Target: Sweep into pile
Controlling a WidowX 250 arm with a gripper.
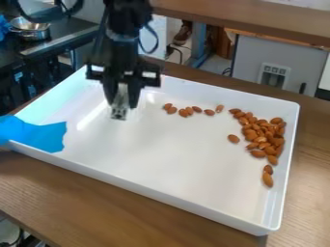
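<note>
blue sheet: crinkled bright-blue plastic or cloth (40, 136), over L corner of rectangular white tray (148, 154) on brown wood desk (84, 205); could snag a low sweep there.
gripper: black two-finger gripper (120, 108) over tray's L part, L of nuts; can't tell if clenched, released or holding a tool.
row: loose brown oval almonds (183, 113) nr far wall; a pass too close might scrape wall & miss some.
stray: single almond (233, 138) L of heap; may roll aside if clipped off-ctr.
heap: main almond heap (263, 137), R side; too hard a push prob. scatters it.
pair: 2 almonds (268, 177) nr R wall, below heap; could jam vs. wall.
</note>
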